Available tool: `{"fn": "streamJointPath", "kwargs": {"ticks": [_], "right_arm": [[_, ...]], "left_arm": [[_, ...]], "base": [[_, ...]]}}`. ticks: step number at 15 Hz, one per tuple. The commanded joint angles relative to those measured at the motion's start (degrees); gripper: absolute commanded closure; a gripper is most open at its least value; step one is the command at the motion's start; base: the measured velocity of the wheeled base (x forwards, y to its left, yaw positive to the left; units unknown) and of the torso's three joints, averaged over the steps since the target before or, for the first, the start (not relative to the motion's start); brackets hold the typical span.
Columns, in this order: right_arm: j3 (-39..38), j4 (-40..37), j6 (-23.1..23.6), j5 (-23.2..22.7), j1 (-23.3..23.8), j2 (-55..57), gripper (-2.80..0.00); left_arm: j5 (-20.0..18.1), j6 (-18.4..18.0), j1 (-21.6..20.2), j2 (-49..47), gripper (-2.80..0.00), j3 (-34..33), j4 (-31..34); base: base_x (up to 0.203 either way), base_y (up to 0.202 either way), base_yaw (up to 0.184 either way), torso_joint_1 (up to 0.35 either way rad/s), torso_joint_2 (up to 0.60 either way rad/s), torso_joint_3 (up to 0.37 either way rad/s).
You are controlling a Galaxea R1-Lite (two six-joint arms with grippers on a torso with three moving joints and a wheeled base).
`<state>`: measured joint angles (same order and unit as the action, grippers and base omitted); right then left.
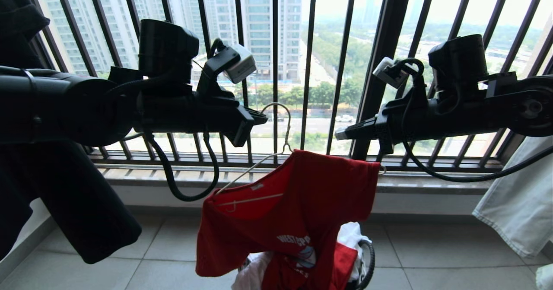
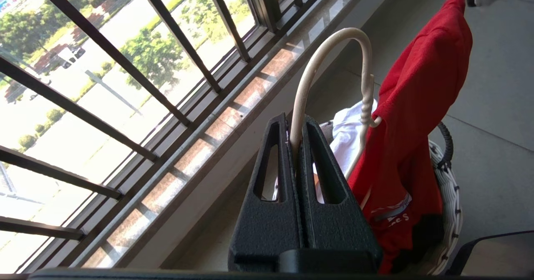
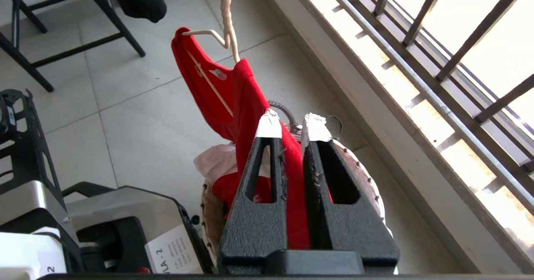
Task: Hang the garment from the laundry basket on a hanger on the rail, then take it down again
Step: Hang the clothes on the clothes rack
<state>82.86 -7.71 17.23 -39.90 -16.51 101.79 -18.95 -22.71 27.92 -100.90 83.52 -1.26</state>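
Head view, centre: left end effector [image 1: 255, 123] clamps the hanger [image 1: 276, 128] hook; right end effector [image 1: 345, 133], slightly parted, holds nothing; the garment [image 1: 293, 203], bunched on one shoulder, may slide off.

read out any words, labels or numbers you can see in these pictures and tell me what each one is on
"WEST CO": white lettering on the chest of the red T-shirt, the rest lost in a fold.
"2": on a white paper label on the grey equipment case beside the laundry basket; the letters before it and the small print under it are too blurred to read.
"2": on a white box at the picture's edge.
Nothing else is readable.
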Motion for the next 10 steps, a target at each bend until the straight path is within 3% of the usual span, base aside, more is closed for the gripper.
{"fn": "streamJointPath", "kwargs": {"ticks": [1, 6, 10], "right_arm": [[-0.13, -2.56, 3.48, -1.65, -0.02, 0.35, -2.8], [4.77, -9.24, 21.55, -3.54, 1.64, 4.33, -2.8], [10.75, -14.14, 26.21, -3.61, 1.81, 8.04, -2.8]], "left_arm": [[-0.13, -0.14, 0.03, 0.1, 0.0, 0.08, -0.06], [-0.21, -0.05, 0.03, 0.46, 0.0, -1.19, -0.06], [-0.48, 0.42, 0.03, 1.46, 0.0, -3.22, -0.15]], "base": [[0.0, 0.0, 0.0, 0.0, 0.0, 0.0], [0.0, 0.0, 0.0, 0.0, 0.0, 0.0], [0.0, 0.0, 0.0, 0.0, 0.0, 0.0]]}}
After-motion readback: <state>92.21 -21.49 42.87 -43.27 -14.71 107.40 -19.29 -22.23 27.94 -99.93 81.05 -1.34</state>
